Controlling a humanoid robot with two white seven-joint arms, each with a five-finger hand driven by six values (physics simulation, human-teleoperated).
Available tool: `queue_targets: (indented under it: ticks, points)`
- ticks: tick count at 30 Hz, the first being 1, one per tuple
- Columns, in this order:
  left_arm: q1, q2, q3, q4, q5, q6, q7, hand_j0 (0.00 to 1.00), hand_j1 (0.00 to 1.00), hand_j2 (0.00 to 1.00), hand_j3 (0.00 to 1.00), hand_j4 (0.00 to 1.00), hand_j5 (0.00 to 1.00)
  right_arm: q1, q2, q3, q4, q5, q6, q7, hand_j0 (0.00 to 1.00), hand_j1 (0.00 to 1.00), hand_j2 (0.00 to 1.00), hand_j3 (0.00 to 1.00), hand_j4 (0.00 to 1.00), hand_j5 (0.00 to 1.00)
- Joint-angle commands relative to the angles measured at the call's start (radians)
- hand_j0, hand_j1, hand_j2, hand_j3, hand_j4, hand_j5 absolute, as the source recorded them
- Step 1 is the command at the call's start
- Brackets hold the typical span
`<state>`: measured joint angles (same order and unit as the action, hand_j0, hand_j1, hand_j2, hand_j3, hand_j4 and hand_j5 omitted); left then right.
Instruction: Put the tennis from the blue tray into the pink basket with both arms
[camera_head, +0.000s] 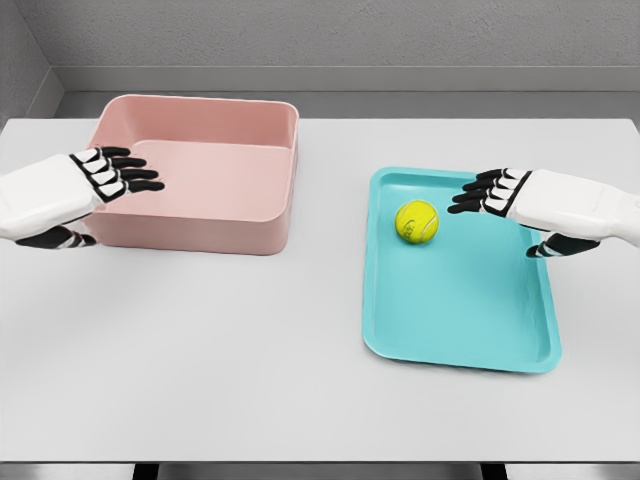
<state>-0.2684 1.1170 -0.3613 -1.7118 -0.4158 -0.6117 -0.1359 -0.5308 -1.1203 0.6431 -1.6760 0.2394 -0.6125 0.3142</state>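
Grey wall, white table (250, 380); tennis ball (417, 221) on blue tray (480, 320); both hands spread, empty.

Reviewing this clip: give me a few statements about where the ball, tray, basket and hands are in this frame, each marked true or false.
1. The tennis ball lies on the blue tray. True.
2. The right hand is closed around the ball. False: its fingers are spread and it hovers just right of the ball, with a gap between them.
3. The pink basket holds nothing visible. True.
4. The basket stands right of the tray. False: it stands left of it on the table.
5. The left hand is open at the basket's left side. True.
6. The ball is at the tray's near end. False: it sits toward the far end.
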Motion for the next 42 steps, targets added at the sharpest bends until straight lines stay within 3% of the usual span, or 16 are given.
queue_targets:
  ticks: [1, 9, 11, 13, 15, 19, 26, 33, 42]
  points:
    - [0.006, 0.023, -0.004, -0.009, 0.006, 0.001, -0.001, 1.00, 1.00, 1.00, 1.00, 1.00, 1.00, 0.000, -0.006, -0.002, -0.001, -0.006, 0.002, 0.000, 1.00, 1.00, 1.00, 1.00, 1.00, 1.00]
    - [0.086, 0.133, -0.008, -0.032, 0.002, 0.001, -0.036, 1.00, 1.00, 1.00, 1.00, 1.00, 1.00, -0.026, 0.016, -0.002, 0.030, 0.061, 0.002, -0.001, 1.00, 1.00, 1.00, 1.00, 1.00, 1.00]
    - [0.113, 0.150, -0.008, -0.034, 0.002, 0.001, -0.057, 1.00, 1.00, 1.00, 1.00, 1.00, 1.00, -0.064, 0.069, 0.001, 0.061, 0.066, 0.002, 0.008, 1.00, 1.00, 1.00, 1.00, 1.00, 1.00]
    - [0.118, 0.153, -0.014, -0.034, 0.002, 0.001, -0.059, 1.00, 1.00, 1.00, 1.00, 1.00, 1.00, -0.112, 0.155, 0.003, 0.124, 0.064, 0.002, 0.138, 1.00, 1.00, 1.00, 1.00, 1.00, 1.00]
    - [0.121, 0.161, -0.018, -0.031, 0.009, 0.001, -0.059, 1.00, 1.00, 1.00, 1.00, 1.00, 1.00, -0.135, 0.224, 0.010, 0.180, 0.084, 0.002, 0.190, 1.00, 1.00, 1.00, 1.00, 1.00, 1.00]
    - [0.123, 0.158, -0.025, -0.032, 0.012, 0.001, -0.059, 1.00, 1.00, 1.00, 1.00, 1.00, 1.00, -0.163, 0.287, 0.058, 0.188, 0.110, 0.002, 0.197, 1.00, 1.00, 1.00, 1.00, 1.00, 1.00]
    - [0.123, 0.156, -0.039, -0.031, 0.012, 0.001, -0.059, 1.00, 1.00, 1.00, 1.00, 1.00, 1.00, -0.213, 0.390, 0.087, 0.312, 0.139, 0.002, 0.229, 0.99, 0.99, 0.99, 0.99, 0.99, 0.99]
    - [0.123, 0.155, -0.041, -0.032, 0.014, 0.001, -0.059, 1.00, 1.00, 1.00, 1.00, 1.00, 1.00, -0.215, 0.431, 0.101, 0.364, 0.169, 0.002, 0.230, 0.91, 0.91, 0.91, 0.91, 0.91, 0.91]
    - [0.124, 0.145, -0.045, -0.037, 0.011, 0.001, -0.059, 1.00, 1.00, 1.00, 1.00, 1.00, 1.00, -0.216, 0.450, 0.107, 0.401, 0.184, 0.002, 0.230, 0.89, 0.89, 0.89, 0.89, 0.89, 0.89]
